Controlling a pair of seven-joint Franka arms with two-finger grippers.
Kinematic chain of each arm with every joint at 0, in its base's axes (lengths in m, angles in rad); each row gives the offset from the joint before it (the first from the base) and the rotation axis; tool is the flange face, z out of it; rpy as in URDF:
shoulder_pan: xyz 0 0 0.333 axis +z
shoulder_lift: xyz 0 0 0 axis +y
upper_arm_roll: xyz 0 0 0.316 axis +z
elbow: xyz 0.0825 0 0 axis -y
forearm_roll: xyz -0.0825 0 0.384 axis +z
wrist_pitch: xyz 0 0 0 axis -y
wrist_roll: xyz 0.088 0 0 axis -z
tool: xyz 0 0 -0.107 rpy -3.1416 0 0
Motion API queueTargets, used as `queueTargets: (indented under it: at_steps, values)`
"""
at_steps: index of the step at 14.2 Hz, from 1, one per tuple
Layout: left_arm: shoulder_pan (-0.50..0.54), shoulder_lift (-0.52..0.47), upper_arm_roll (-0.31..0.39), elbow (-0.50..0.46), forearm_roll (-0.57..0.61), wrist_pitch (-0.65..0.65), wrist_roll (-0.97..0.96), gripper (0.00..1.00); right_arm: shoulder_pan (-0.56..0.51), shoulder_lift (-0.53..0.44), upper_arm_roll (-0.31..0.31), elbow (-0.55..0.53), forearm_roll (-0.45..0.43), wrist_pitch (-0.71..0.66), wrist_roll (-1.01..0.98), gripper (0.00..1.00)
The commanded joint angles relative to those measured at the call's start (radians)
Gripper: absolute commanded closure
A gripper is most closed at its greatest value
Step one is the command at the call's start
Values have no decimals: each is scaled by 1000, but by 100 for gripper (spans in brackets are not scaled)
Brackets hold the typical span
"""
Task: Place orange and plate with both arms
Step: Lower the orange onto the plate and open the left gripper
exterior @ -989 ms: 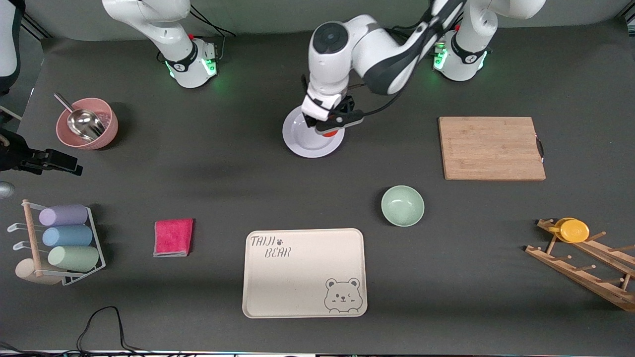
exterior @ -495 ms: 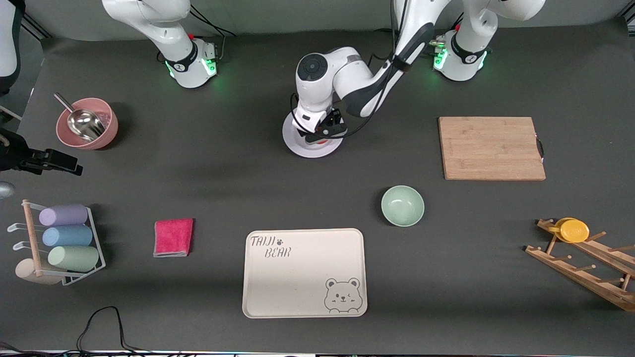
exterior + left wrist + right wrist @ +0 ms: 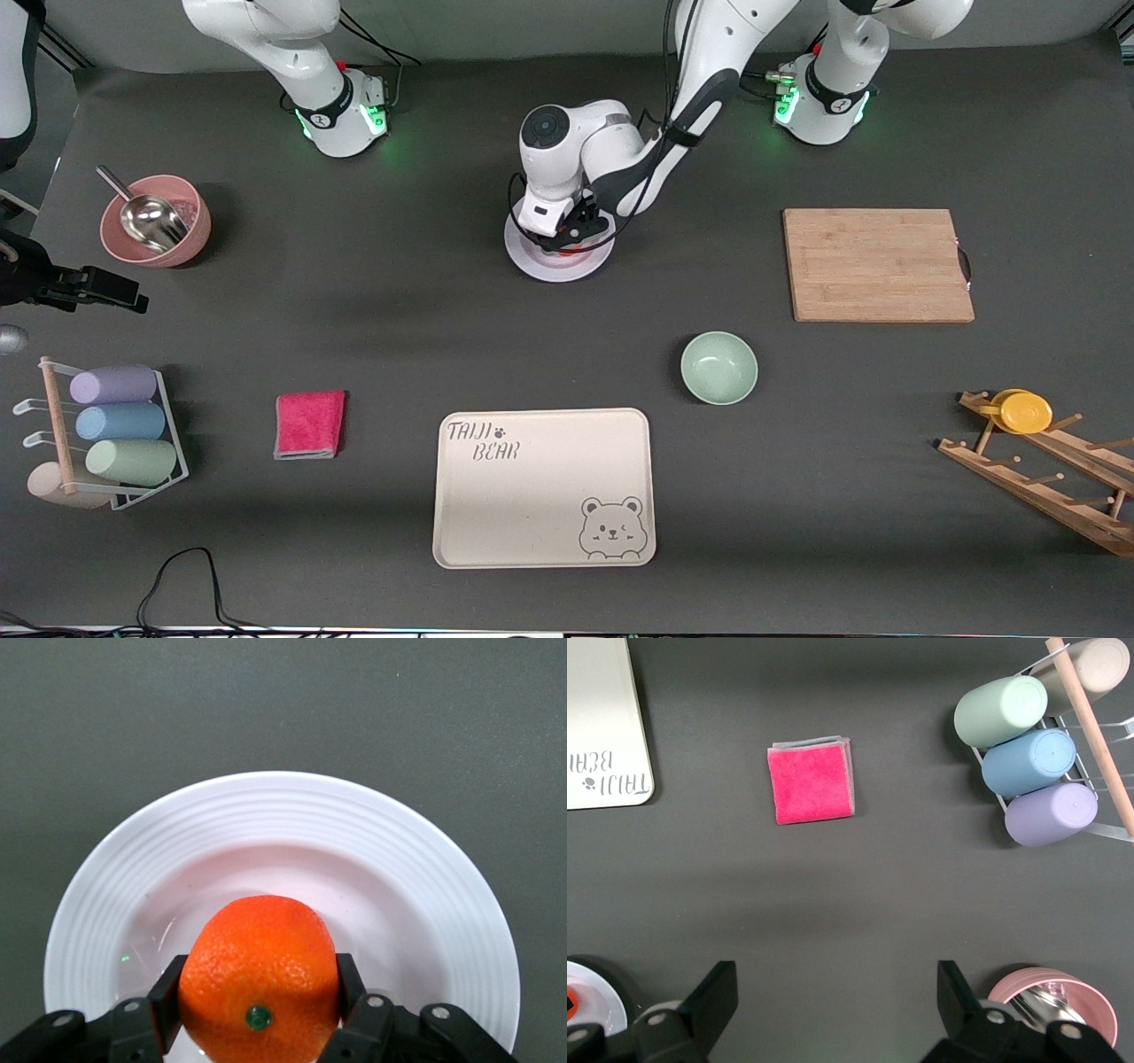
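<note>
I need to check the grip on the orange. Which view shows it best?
The left wrist view: the orange is at the bottom centre, clamped in the left gripper over the plate. In the front view the arm hides nearly all of it; the right wrist view catches only a sliver.

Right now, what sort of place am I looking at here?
Probably a robotics lab set up as a mock kitchen: two white robot arms bolted to a dark grey covered table, with a bamboo cutting board, a cream bear-print tray and a wire rack of pastel cups.
</note>
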Motion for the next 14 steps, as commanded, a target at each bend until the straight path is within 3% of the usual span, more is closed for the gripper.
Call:
queueTargets:
  at_steps: [1,4,9,12,14]
  values:
    - [-15,-16,10,-1,22,0,-36,0,-4,-14,0,-9,-12,-25,5,0]
    - [0,-45,13,6,22,-35,40,0,0,-106,0,-111,-8,-12,7,0]
    - [165,-251,18,9,14,-249,403,0,43,-369,1,-410,21,80,80,0]
    - [331,-376,15,9,-9,-346,665,0,48,-393,5,-431,62,78,82,0]
    - [466,-451,18,12,-93,-395,923,0,48,-407,5,-469,173,73,82,0]
